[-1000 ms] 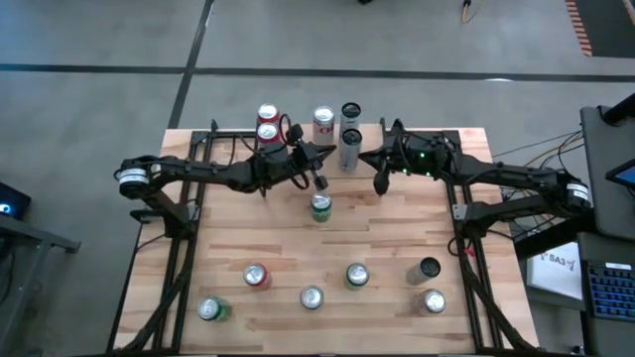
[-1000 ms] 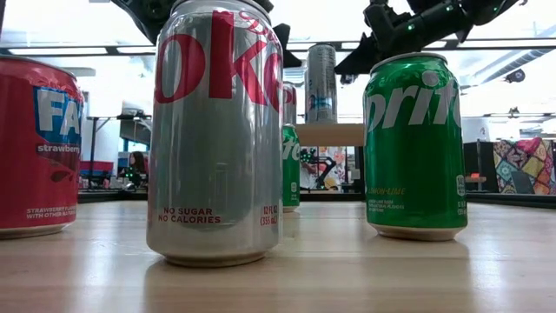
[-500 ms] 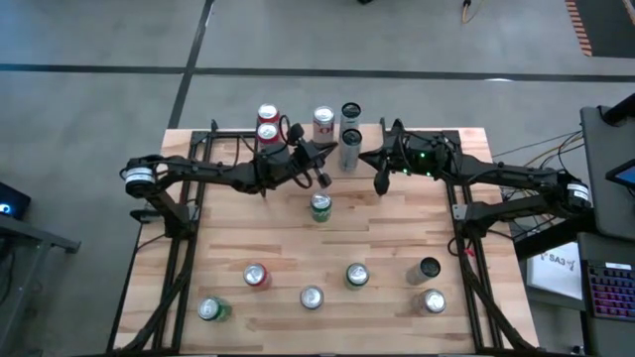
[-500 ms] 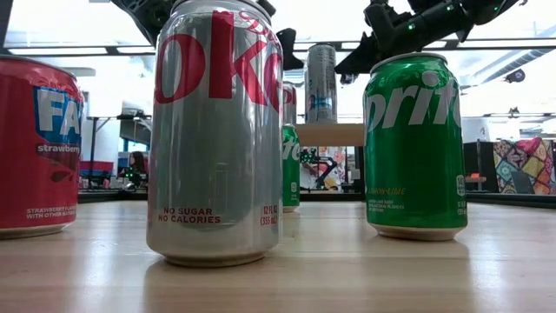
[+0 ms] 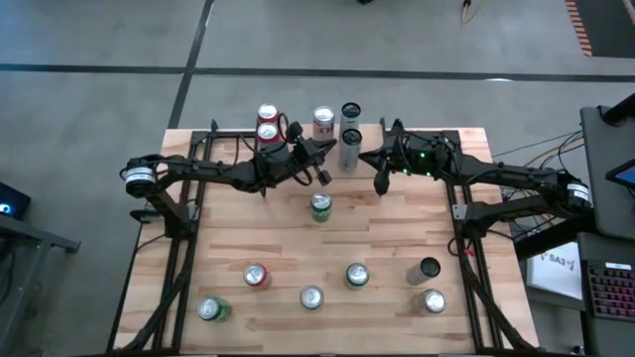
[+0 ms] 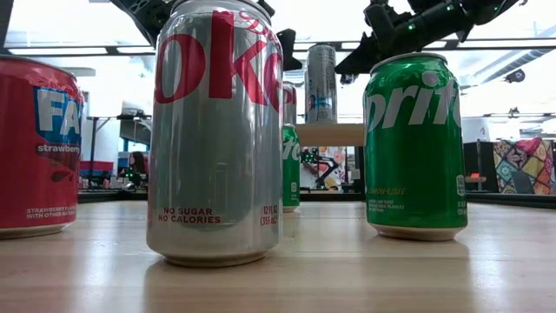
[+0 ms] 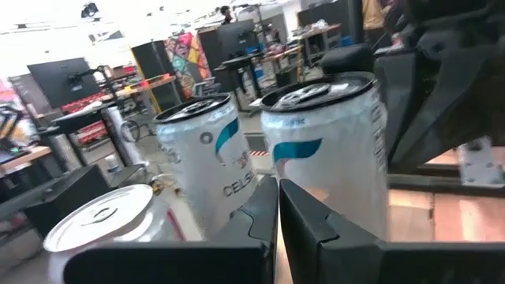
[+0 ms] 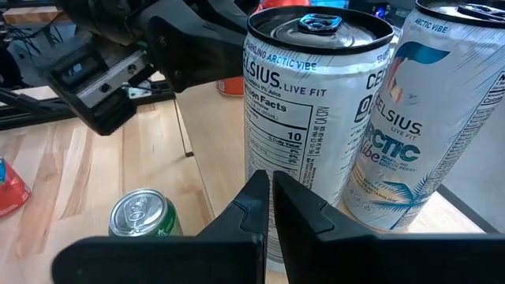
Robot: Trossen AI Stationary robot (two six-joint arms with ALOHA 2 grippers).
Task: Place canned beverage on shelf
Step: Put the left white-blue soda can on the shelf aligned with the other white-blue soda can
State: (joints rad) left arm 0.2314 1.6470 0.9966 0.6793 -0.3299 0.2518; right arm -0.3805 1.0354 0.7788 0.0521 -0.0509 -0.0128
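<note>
Nearest the low camera, a Diet Coke can (image 6: 215, 130) and a Sprite can (image 6: 414, 143) are standing on the table. Farther back, both the left gripper (image 5: 322, 178) and right gripper (image 5: 381, 185) are hovering pinched closed, empty, facing the Celsius cans (image 8: 316, 118) sitting on the shelf (image 6: 330, 134).

Shelf (image 5: 397, 134) at table's (image 5: 397, 248) far edge, cans (image 5: 349, 139) upon it, others (image 5: 312, 297) nearer.
</note>
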